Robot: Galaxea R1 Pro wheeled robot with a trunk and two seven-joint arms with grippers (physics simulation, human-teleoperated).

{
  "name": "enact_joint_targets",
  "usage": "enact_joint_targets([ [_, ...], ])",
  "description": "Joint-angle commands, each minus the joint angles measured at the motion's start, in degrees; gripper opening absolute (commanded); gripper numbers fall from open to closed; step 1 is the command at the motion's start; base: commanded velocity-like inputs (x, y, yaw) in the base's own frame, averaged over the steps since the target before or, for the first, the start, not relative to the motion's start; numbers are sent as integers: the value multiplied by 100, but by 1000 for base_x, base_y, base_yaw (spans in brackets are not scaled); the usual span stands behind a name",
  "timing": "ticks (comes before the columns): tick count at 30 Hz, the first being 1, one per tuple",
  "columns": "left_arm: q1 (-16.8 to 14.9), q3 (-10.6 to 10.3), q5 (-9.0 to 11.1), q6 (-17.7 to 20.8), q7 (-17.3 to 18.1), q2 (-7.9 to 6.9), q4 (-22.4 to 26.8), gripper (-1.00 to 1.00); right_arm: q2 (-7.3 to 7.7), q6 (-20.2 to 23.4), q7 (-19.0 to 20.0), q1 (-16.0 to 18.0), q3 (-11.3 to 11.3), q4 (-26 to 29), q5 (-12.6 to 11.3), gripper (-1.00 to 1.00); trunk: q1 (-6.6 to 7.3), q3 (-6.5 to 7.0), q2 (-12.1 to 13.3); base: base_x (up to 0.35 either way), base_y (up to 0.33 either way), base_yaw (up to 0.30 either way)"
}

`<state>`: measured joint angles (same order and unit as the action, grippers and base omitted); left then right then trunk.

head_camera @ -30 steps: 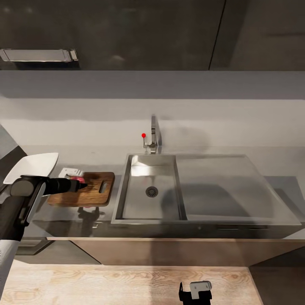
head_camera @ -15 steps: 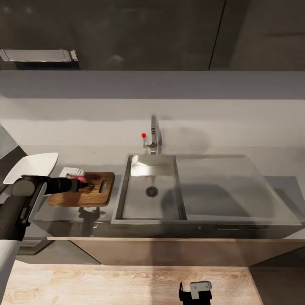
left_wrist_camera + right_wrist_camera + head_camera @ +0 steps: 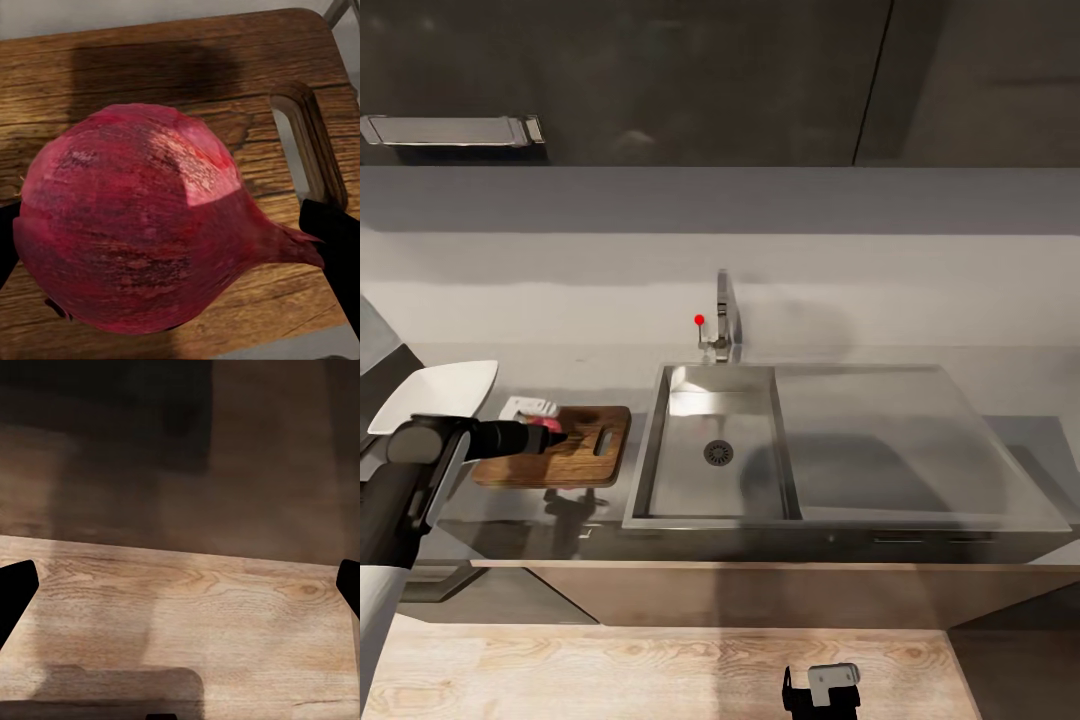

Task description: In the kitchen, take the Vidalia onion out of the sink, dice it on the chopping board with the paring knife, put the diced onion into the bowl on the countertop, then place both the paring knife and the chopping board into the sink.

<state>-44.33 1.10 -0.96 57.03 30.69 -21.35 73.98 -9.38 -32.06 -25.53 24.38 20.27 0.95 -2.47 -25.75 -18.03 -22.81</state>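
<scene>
Onion (image 3: 135, 232) sits between our left gripper's (image 3: 169, 247) fingers, clamped on the bulb w/ dark fingertips (image 3: 334, 240) at either side of it, right over the chopping board (image 3: 575, 455). In head view the left gripper (image 3: 550, 436) is low over the board's middle, the slot hole towards the sink (image 3: 710, 445). We can't tell if the bulb touches the wood yet or hangs just above it.

Step in hand, as we judge it: onion is out of the sink basin and being set on the board. Dicing not begun.

Bowl (image 3: 435, 392) stands on the countertop (image 3: 1000, 440) behind and left of the board, partly behind our arm. The white piece w/ a red bit by the board's far edge (image 3: 528, 406) is our left gripper's own housing w/ the held onion.

Right gripper (image 3: 820, 690) hangs low over the wood floor (image 3: 187, 592), fingers spread wide, nothing between them.

Next move calls for: lower until the bulb rests, let go gently since a round bulb may roll, then find the paring knife.
</scene>
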Motion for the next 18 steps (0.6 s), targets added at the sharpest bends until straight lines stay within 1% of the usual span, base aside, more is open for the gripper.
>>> enact_joint_targets([
  [1,-5,5,-10,29,25,0,-23,-100,-2,-11,-31,5,48,-7,-25,100,-3,-10,-11,0,0,0],
  [14,-5,5,-18,23,25,0,-94,-100,2,-1,-29,5,48,-7,-25,100,-3,-10,-11,0,0,0],
  [18,-5,5,-18,22,25,0,-95,-100,5,130,-23,5,48,-7,-25,100,-3,-10,-11,0,0,0],
])
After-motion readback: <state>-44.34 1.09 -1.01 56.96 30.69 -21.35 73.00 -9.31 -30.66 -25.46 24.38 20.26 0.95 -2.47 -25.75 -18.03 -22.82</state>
